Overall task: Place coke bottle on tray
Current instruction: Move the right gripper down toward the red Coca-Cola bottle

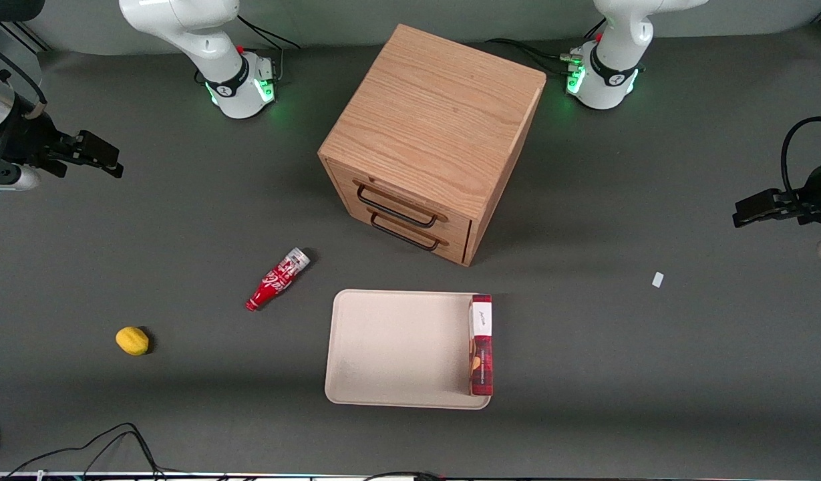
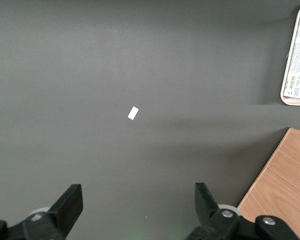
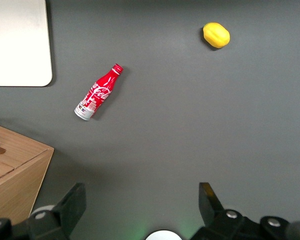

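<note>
A: Where does the gripper (image 1: 109, 160) stand at this moment?

B: It is high at the working arm's end of the table, well apart from everything. Its fingers (image 3: 72, 202) are spread wide and it holds nothing.

A: And the coke bottle (image 1: 277, 278)?

B: It lies on its side on the bare table (image 1: 183, 220), between the lemon (image 1: 132, 340) and the tray (image 1: 397, 347), near the tray's corner but not touching it. The silver base points toward the wooden drawer cabinet (image 1: 433, 133), the red neck toward the front edge of the table.

A: What could go wrong from here?

B: I think the bottle can roll, because it is round and it lies flat. If the fingers close along its length and not across its body, or close on the narrow neck, it may slip out or turn in the grasp. Also, if it is put down lying on the tray, it could roll to the rim.

A: Does something stand in the way?

B: Between the gripper and the bottle, nothing. The lemon is well apart. On the tray, a red box (image 1: 481, 344) with a white label lies along the edge toward the parked arm's end; the rest of the tray is free. A small white scrap (image 1: 658, 279) lies farther toward that end.
</note>
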Tool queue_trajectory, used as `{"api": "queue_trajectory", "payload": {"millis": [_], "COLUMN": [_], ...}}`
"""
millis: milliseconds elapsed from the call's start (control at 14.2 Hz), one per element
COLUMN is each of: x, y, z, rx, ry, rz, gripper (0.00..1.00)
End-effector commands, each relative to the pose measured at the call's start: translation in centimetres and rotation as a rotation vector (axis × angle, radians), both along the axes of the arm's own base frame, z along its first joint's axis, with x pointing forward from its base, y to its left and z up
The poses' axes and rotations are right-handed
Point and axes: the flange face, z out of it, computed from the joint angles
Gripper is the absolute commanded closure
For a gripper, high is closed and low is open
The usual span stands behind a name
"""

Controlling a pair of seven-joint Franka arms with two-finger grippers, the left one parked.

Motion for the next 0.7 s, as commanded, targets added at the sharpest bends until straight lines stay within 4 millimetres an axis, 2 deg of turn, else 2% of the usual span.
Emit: {"api": "queue_trajectory", "payload": {"millis": [0,211,352,492,633], "x": [0.2,0.5,1.0,2.4,3.8], "y": [0.8,1.3,3.2,5.5,6.5], "z": [0.5,0.2,0.1,-0.8,-2.7], "rx": [0.004,0.0,-0.003,0.014,0.055], "ry": [0.002,0.006,0.004,0.004,0.005], "rz": [0.013,-0.019,0.01,-0.006,-0.134], "gripper": [0.0,0.0,0.0,0.0,0.0]}}
